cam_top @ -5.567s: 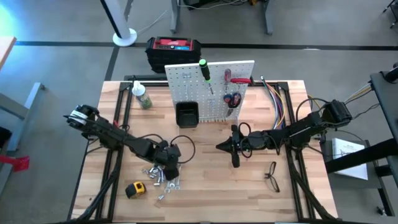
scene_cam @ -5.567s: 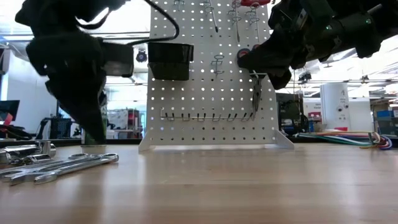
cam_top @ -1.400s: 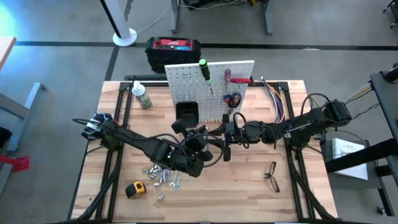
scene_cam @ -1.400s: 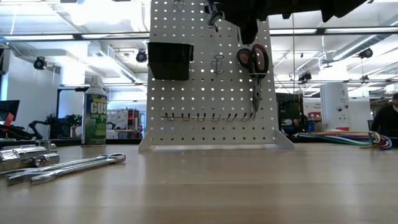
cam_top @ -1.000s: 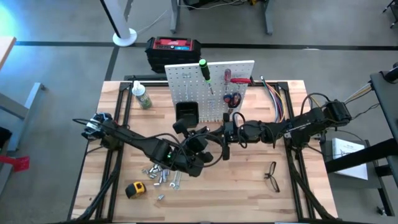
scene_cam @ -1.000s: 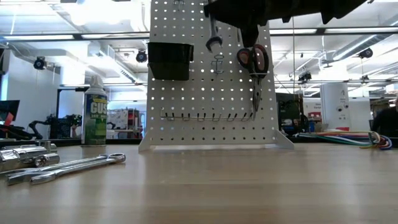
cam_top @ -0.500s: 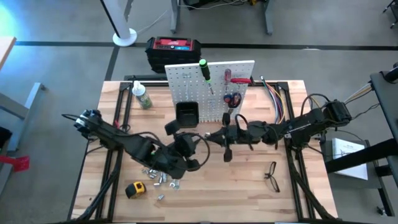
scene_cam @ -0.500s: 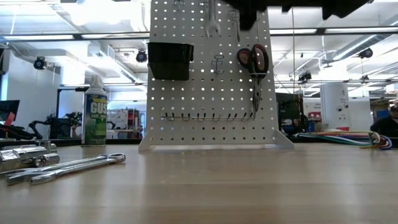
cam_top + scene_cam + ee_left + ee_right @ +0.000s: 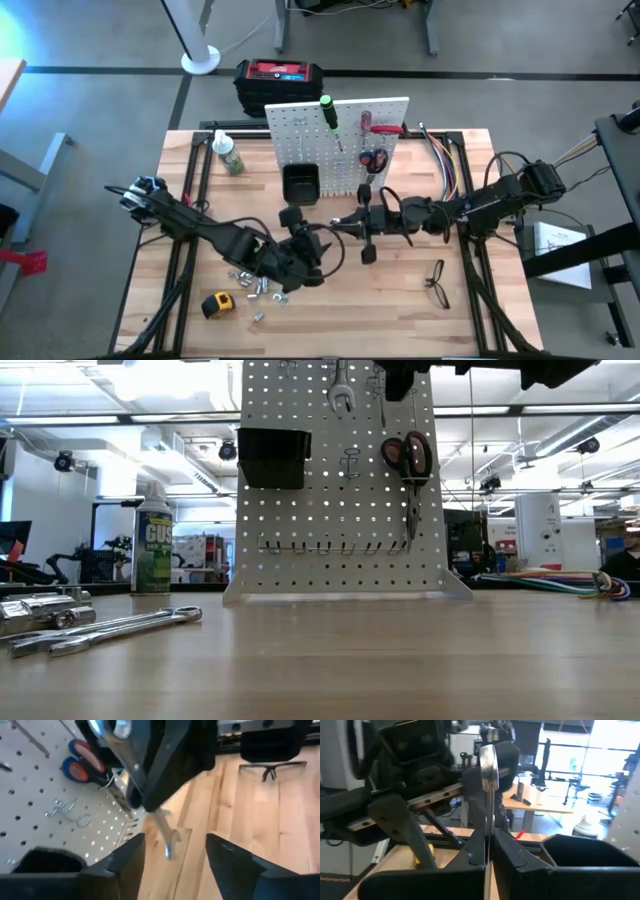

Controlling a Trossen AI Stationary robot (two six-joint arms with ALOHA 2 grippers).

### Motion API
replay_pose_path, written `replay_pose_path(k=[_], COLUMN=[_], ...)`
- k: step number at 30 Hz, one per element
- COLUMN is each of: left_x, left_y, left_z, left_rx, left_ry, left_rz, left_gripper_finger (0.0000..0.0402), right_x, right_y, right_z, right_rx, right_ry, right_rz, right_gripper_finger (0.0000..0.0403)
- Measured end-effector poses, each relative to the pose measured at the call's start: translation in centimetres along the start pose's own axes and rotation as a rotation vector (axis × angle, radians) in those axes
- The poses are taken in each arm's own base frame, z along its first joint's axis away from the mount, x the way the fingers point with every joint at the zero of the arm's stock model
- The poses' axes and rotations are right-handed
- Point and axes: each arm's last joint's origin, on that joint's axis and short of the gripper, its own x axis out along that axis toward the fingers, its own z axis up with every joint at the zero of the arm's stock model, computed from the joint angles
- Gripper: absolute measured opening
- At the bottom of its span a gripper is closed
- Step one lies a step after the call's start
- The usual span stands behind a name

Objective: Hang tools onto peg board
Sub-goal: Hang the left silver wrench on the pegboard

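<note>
**Right hand holds a wrench at the peg board; left hand stands released**

The right hand is clenched on a silver wrench, gripping it between its fingers so the tool stands up past them in the right wrist view. In the low view the wrench's open end shows high against the front of the white peg board. The left hand hovers over the tabletop just beside the right hand, in front of the board, and its fingers are spread apart with nothing between them.

On the peg board hang a green-handled screwdriver, a red-handled screwdriver and red-and-blue-handled scissors, with a small black bin on the board's front and a row of bare hooks lower down. More wrenches lie on the tabletop beneath the left arm, near a yellow tape measure. Black-framed glasses lie well apart on the right side. A green-labelled bottle stands to the left of the board, and a red-and-black box sits on the floor behind it.
</note>
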Motion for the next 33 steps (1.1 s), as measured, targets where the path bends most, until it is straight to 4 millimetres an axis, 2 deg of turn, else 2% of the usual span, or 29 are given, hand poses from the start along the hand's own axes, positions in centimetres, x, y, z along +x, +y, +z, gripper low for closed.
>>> replay_pose_path(k=[4,7,13,18,25,29,33], left_x=[0.6,1.1,2.2,2.8,1.6,0.1,-0.5], left_y=[0.4,0.5,0.1,1.0,2.6,4.6,5.8], left_z=[0.0,-0.1,-0.2,-0.6,-1.1,-1.8,-4.1], left_rx=[0.004,-0.026,-0.033,-0.078,-0.158,-0.244,-0.280], left_ry=[0.011,0.008,-0.048,-0.038,-0.080,-0.149,-0.187], left_rz=[0.002,-0.022,-0.149,-0.141,-0.159,-0.145,-0.163], left_gripper_finger=[0.0220,0.0213,0.0162,0.0108,0.0009,0.0002,0.0001], right_x=[0.0,0.0,0.0,-0.1,-0.5,-0.6,-0.6], right_y=[0.1,0.1,0.2,0.2,0.1,0.2,0.2], right_z=[0.1,0.1,0.0,-0.1,-1.0,-1.4,-1.2], right_rx=[0.009,0.009,0.005,0.007,0.006,0.017,0.017], right_ry=[-0.009,-0.009,-0.009,-0.009,0.012,0.029,0.013], right_rz=[0.018,0.026,0.054,0.070,0.069,0.088,0.090], right_gripper_finger=[0.0000,0.0000,0.0000,0.0000,0.0000,0.0000,0.0000])
